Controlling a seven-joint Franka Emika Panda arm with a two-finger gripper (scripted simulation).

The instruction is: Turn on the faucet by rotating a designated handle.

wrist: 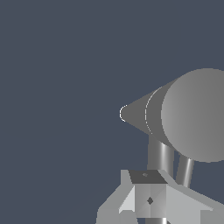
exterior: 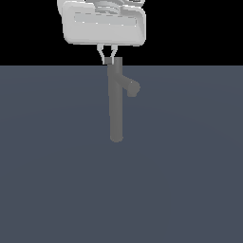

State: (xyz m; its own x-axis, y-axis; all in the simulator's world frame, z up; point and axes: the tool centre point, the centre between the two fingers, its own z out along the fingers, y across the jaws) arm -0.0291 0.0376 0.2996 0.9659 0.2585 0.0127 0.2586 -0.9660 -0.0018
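Note:
The faucet (exterior: 116, 109) is a tall dull-grey column standing on the dark floor, with a stubby spout (exterior: 132, 88) angling off near its top. My gripper (exterior: 108, 60) hangs straight down at the column's top. Its two thin fingertips are shut together there. From the wrist view I look down on the round cap (wrist: 197, 116). A thick rod, the spout (wrist: 160, 154), and a thinner rod, the handle (wrist: 184, 171), run from it toward one finger (wrist: 148, 194). Whether the fingers press on the handle does not show.
The faucet stands alone on a flat blue-grey floor (exterior: 57, 180). Black background lies behind the white hand (exterior: 104, 23) at the top of the exterior view.

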